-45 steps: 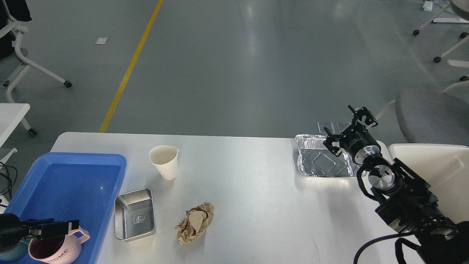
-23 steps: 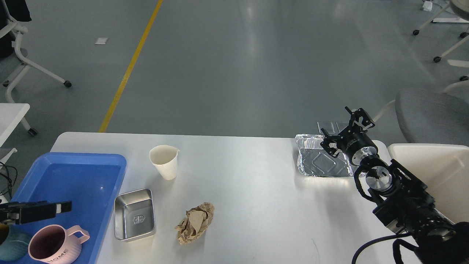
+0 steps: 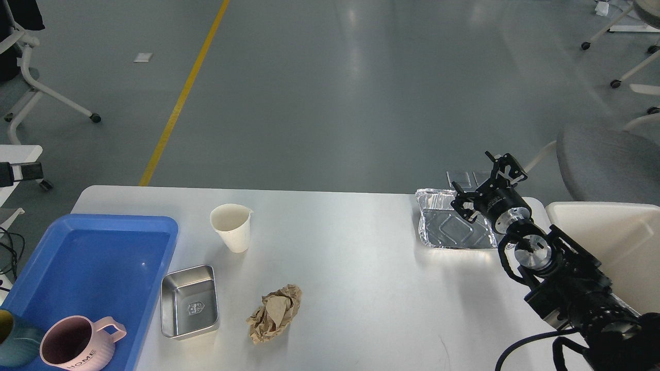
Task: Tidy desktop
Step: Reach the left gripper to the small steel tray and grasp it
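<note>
Your right gripper (image 3: 482,186) hovers spread-fingered, empty, over the foil tray's (image 3: 446,229) far right corner, at the desktop's (image 3: 361,288) right end; tray's long axis runs left-right; left gripper (image 3: 20,172) sits far off, its fingers unreadable.

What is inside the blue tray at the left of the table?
Inside the blue tray, at its near corner, stand a pink mug marked HOME and part of a dark teal cup, cut off by the picture edge. The rest of the tray floor is bare.
</note>
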`<state>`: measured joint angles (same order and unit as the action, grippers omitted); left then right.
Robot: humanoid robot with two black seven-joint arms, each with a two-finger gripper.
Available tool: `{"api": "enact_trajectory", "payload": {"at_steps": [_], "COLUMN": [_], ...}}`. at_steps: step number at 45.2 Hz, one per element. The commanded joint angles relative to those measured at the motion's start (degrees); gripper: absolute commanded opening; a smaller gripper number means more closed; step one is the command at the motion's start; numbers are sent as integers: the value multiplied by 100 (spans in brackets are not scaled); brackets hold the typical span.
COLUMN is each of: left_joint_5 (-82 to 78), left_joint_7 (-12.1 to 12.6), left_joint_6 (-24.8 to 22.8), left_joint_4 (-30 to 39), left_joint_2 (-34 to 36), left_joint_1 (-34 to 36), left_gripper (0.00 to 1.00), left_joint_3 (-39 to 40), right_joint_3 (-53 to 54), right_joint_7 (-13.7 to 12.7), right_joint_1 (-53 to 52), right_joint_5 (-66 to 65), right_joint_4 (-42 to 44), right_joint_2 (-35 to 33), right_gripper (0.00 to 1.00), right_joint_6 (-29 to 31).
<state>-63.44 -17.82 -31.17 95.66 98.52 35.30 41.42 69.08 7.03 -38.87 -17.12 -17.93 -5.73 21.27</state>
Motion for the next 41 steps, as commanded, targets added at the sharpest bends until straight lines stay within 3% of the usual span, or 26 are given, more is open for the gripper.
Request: {"api": "enact_trajectory", "payload": {"at_steps": [1,8,21,32,36,41], "left_joint_5": [165,438,438,421,395,350], "left_joint_7": [525,666,771,1817,1940,1967], "left_joint_6": [-1004,-1409,-1331,-672,-443,-136], "left_joint_4": [14,14,5,-56,-56,-135], "left_joint_2": [-122,-70,-315,-1343,-1677,-2126], "left_joint_1": [925,1146,1084,1075,1067,1058], "left_gripper": [89,89,89,88,81,80], "left_joint_3": [16,7,-221,-1126,-1495,-1838], "right_joint_3": [-70,-123,-123,-132,-132,-132], "right_joint_7": [0,0,0,0,0,0], "right_joint_1": [-15,-24,-16,-15,-15,-7], "right_joint_5": [7,7,7,7,7,7], "right_joint_4": [0,0,0,0,0,0], "right_joint_2": [2,2,28,28,28,28], "right_gripper": [100,100,100,100,100,100], "right_joint_6": [-9,-9,-18,-18,-18,-18]}}
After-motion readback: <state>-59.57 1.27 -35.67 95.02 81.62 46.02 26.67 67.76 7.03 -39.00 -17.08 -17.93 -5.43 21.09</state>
